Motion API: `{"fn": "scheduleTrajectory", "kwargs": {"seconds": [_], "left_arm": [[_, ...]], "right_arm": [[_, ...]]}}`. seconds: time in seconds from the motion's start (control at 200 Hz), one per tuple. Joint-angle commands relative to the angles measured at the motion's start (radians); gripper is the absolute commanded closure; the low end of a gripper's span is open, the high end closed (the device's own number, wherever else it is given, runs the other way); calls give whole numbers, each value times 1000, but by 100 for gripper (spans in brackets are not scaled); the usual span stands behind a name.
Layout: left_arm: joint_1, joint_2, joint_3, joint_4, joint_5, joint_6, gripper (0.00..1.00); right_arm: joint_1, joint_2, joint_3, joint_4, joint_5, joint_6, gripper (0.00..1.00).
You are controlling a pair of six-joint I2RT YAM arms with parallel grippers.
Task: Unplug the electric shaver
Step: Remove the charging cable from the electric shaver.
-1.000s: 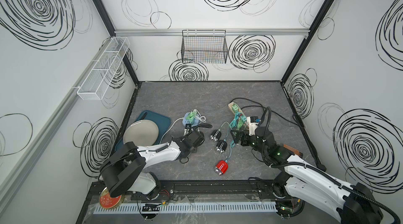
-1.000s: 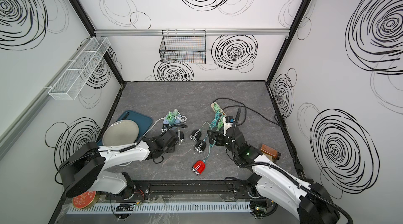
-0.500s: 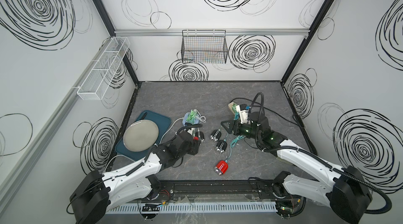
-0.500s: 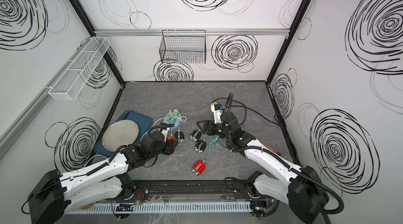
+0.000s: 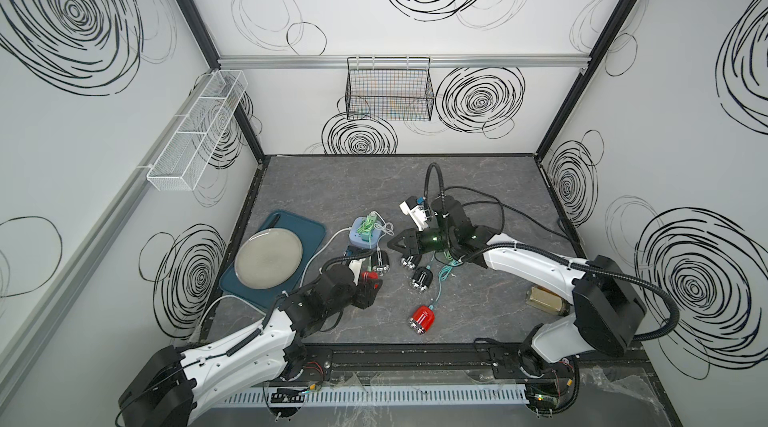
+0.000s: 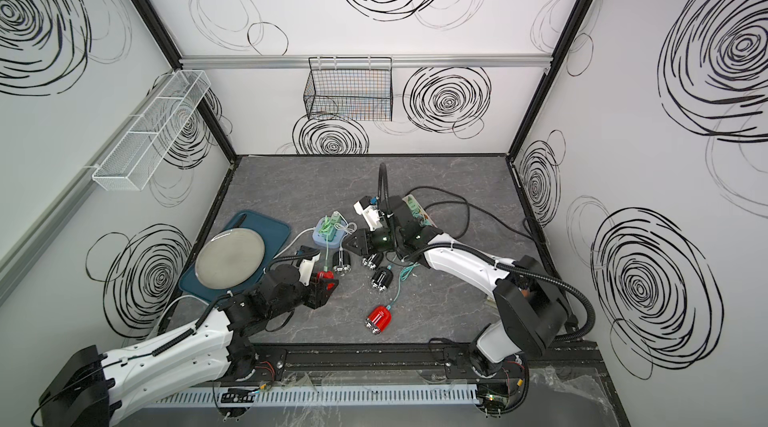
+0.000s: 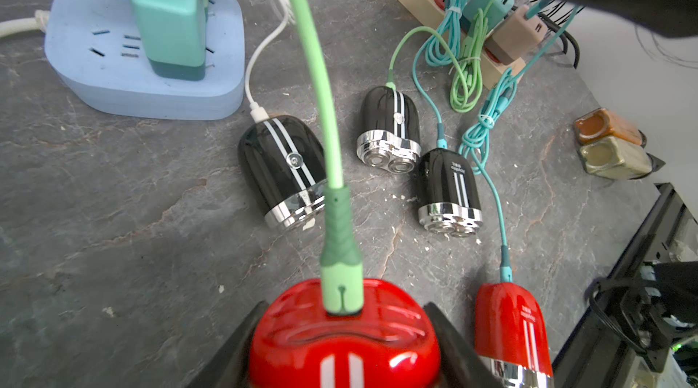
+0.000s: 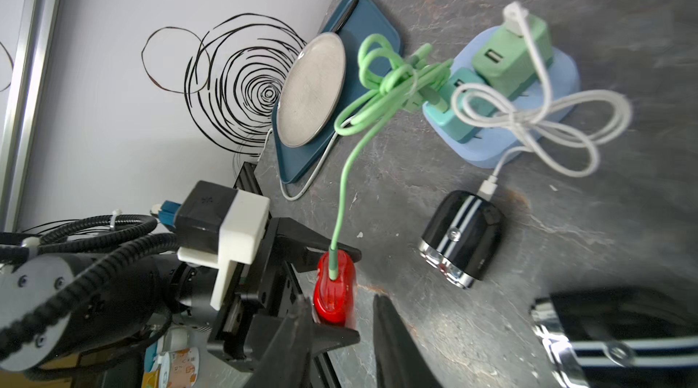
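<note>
Our left gripper (image 7: 343, 325) clamps the red shaver (image 7: 340, 356) between its jaws. The green cable (image 7: 321, 76) is still plugged into the shaver's outward end and runs ahead to the blue power strip (image 7: 113, 80). Our right gripper (image 5: 391, 243) has its jaws slightly apart, holding nothing. The shaver lies just beyond its tips, untouched.

bright even light, soft shadows, glare on blurry red shaver (image 7: 342, 344)

Is a glossy red electric shaver (image 7: 342, 337) with white stripes; sits clamped at both sides, green cable (image 7: 319, 72) plugged into rounded end.
</note>
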Motion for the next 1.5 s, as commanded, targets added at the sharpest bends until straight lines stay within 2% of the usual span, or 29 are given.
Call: {"fn": "scheduleTrajectory", "kwargs": {"seconds": [0.0,0.14,0.35,0.815,1.161,1.366,1.471,1.496], "left_arm": [[12,-60,-38,118,25,-25,52],[49,-138,-80,111,45,-35,53],[89,-230,-102,76,83,-23,54],[93,-194,-100,108,121,-10,55],[93,-191,-95,99,105,-7,55],[93,-180,-92,94,105,-6,56],[91,-184,-100,94,107,-11,56],[90,-185,-102,94,108,-11,56]], "right_arm": [[48,45,74,-112,2,-41,69],[107,114,143,-172,64,-57,69],[156,193,200,-157,55,-48,69],[199,309,308,-215,91,-71,74],[229,326,317,-237,125,-74,77],[244,325,318,-242,179,-63,86],[243,310,315,-241,209,-56,99],[241,306,315,-238,211,-55,100]]}}
